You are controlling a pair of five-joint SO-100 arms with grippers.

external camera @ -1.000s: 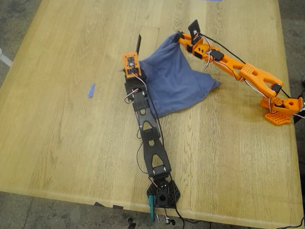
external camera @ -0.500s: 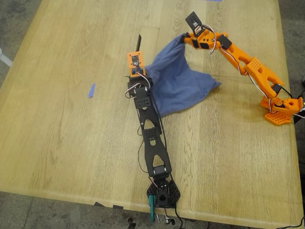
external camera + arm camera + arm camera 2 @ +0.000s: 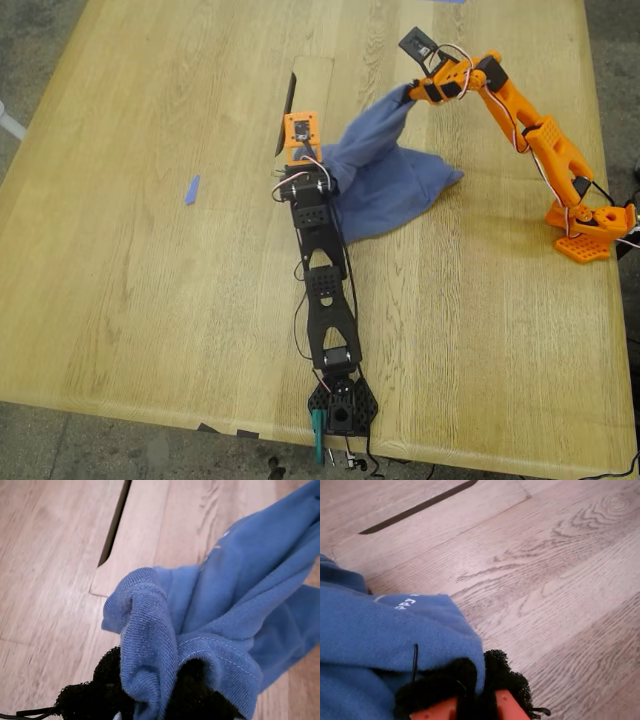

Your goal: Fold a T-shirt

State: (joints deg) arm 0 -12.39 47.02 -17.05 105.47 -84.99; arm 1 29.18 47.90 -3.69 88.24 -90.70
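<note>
Both tools pinching bunched, ribbed slate-blue T-shirt (image 3: 385, 180), foam-padded jaws

First wrist view. My first claw (image 3: 172, 700): black foam pads (image 3: 100, 685) closed on a bunched fold of the T-shirt (image 3: 225, 615). Ribbed blue edge wraps over and between the pads; a stitched hem runs just past the claw. Cloth rises away from the claw in long folds, faint white marks on one fold. Worktop (image 3: 55, 565) beyond the claw is pale wood, with a dark slot (image 3: 115, 522) running along a panel edge.
</note>
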